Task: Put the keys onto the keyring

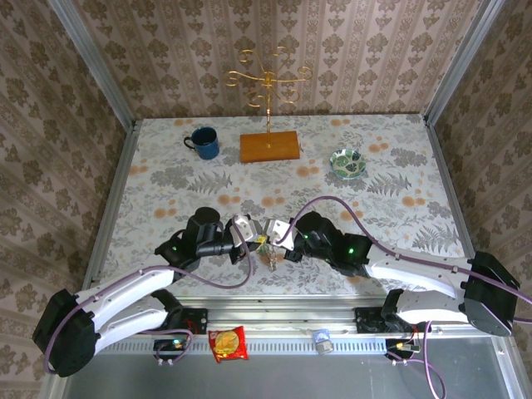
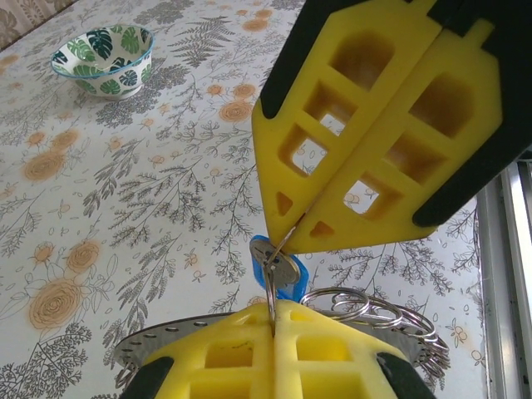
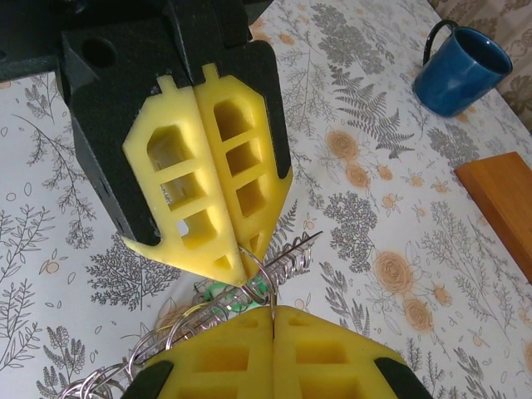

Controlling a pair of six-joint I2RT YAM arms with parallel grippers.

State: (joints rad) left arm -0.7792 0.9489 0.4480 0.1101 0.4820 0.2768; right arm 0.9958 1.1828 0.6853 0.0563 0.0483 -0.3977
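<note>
Two arms meet over the near middle of the table (image 1: 166, 166), well clear of the gold stand on its wooden base (image 1: 269, 146), the blue mug (image 1: 204, 143) and the patterned bowl (image 1: 347, 162) along the far side, so you have open space for close work. Your left gripper (image 2: 274, 320) is clenched on a thin wire of the keyring (image 2: 359, 301), and your right gripper (image 3: 273, 324) is clamped on the same bunch of loops from the opposite side. The two sets of yellow pads sit tip to tip. Holding it at two points probably steadies the ring in the air and lets one side pry or turn the wire while the other braces it. The blue key (image 2: 287, 270) hangs just below the pinch, its head apparently on the wire already. A green scrap (image 3: 218, 289) shows behind the loops, likely the second key, though you cannot tell from here whether it is threaded.
</note>
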